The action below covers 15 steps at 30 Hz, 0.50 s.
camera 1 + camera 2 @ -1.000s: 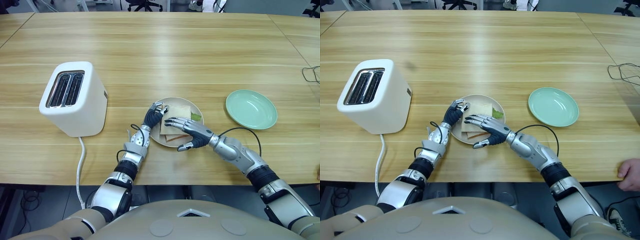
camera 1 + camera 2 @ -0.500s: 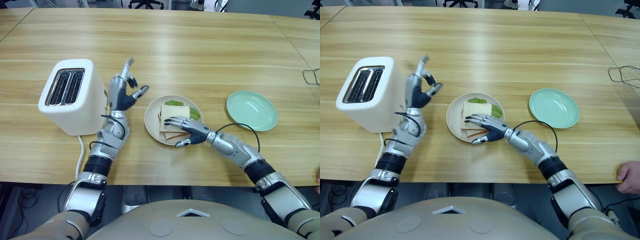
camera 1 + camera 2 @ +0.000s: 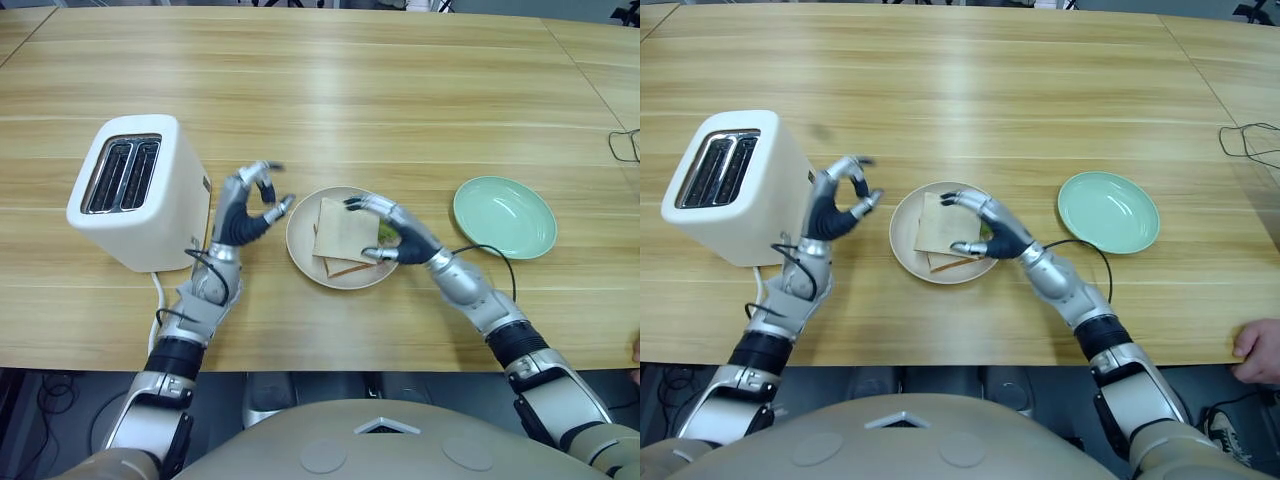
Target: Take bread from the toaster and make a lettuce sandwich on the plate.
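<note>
A white toaster (image 3: 135, 195) with two empty-looking slots stands at the table's left. In the middle a beige plate (image 3: 300, 240) carries a sandwich: a top bread slice (image 3: 338, 230) over another slice, with a bit of green lettuce (image 3: 385, 234) peeking out at the right. My right hand (image 3: 398, 232) arches over the sandwich's right side, fingers spread, tips above the top slice. Between the toaster and the plate, my left hand (image 3: 248, 207) is raised above the table with fingers curled, holding nothing.
An empty green plate (image 3: 503, 217) lies to the right of the sandwich plate. The toaster's white cord (image 3: 157, 305) runs to the front edge. A black cable (image 3: 625, 145) lies at the far right. A person's hand (image 3: 1256, 350) rests on the table's front right edge.
My left hand left the plate, rose beside the toaster, then dropped lower with fingers curling. My right hand lifted from lying flat on the top slice to an arched pose at its right side.
</note>
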Each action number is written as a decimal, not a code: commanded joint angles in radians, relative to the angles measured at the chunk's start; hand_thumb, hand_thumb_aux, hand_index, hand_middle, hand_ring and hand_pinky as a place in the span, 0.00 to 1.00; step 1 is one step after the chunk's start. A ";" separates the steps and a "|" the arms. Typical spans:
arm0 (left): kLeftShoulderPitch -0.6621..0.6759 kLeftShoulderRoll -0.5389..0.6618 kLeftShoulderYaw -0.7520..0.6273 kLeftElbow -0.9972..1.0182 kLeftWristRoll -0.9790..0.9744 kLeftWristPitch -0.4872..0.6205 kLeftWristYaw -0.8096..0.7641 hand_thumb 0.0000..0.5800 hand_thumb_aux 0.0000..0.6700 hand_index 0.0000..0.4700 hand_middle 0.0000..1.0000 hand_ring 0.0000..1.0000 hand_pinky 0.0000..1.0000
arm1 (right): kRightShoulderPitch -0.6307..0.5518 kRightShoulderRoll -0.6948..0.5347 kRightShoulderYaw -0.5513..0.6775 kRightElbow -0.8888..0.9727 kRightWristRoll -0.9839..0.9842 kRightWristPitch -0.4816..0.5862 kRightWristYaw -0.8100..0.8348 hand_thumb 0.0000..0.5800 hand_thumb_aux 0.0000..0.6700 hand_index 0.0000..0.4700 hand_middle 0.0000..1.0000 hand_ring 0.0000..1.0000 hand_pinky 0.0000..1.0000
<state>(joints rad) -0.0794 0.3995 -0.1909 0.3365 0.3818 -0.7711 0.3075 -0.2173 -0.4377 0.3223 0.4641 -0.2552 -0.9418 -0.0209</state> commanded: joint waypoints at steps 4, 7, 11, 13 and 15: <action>0.143 0.148 -0.057 -0.085 -0.234 -0.114 -0.328 1.00 1.00 0.98 1.00 1.00 1.00 | 0.164 -0.125 0.032 -0.110 0.313 -0.072 0.278 1.00 1.00 0.98 1.00 1.00 1.00; 0.217 0.193 -0.110 -0.122 -0.275 -0.087 -0.468 1.00 1.00 0.98 1.00 1.00 1.00 | 0.232 -0.168 0.088 -0.120 0.350 -0.057 0.412 1.00 1.00 0.98 1.00 1.00 1.00; 0.270 0.200 -0.165 -0.116 -0.202 -0.044 -0.568 1.00 1.00 0.98 1.00 1.00 1.00 | 0.269 -0.159 0.115 -0.070 0.299 -0.020 0.500 1.00 1.00 0.98 1.00 1.00 1.00; 0.259 0.177 -0.182 -0.087 -0.133 -0.018 -0.573 1.00 1.00 0.98 1.00 1.00 1.00 | 0.275 -0.143 0.110 -0.057 0.268 -0.003 0.511 1.00 1.00 0.98 1.00 1.00 1.00; 0.232 0.134 -0.189 -0.048 -0.064 0.025 -0.543 1.00 1.00 0.98 1.00 1.00 1.00 | 0.255 -0.118 0.097 -0.023 0.199 0.017 0.490 1.00 1.00 0.98 1.00 1.00 1.00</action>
<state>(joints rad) 0.1774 0.5600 -0.3679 0.2474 0.2448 -0.7961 -0.2489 0.0537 -0.5710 0.4307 0.4072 0.0083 -0.9576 0.4740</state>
